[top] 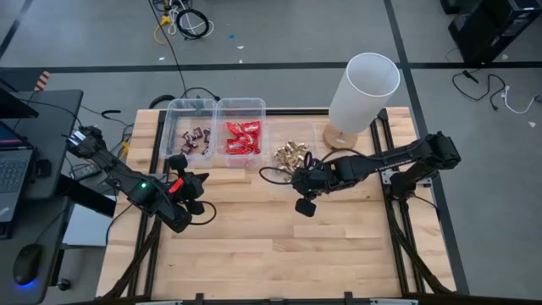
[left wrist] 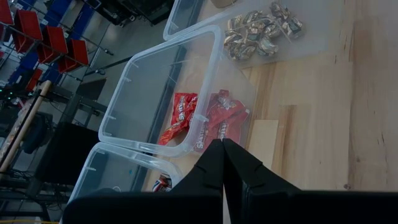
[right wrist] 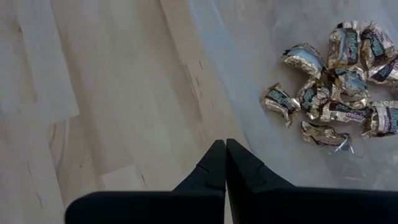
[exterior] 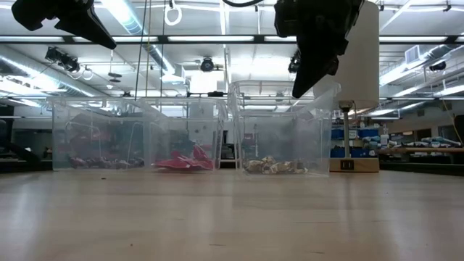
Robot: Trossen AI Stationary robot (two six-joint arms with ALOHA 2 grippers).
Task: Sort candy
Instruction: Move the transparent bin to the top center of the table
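Note:
Three clear bins stand in a row at the table's far edge. Dark mini bars (top: 196, 135) lie in the left one, red packets (top: 242, 137) in the middle one, and gold-foil pieces (top: 290, 153) in the right one. My left gripper (top: 200, 180) hovers shut and empty above the table, just in front of the left bin; its wrist view shows the red packets (left wrist: 211, 121) beyond the fingertips (left wrist: 222, 144). My right gripper (top: 298, 180) is shut and empty, pointing down (exterior: 298, 92) over the gold bin's near edge, beside the gold pieces (right wrist: 336, 93).
A lamp with a white shade (top: 362, 85) and a wooden base (exterior: 353, 164) stands at the far right, next to the gold bin. A laptop and a mouse (top: 25, 264) sit on a side desk to the left. Bare wooden tabletop (top: 279, 254) stretches across the near half.

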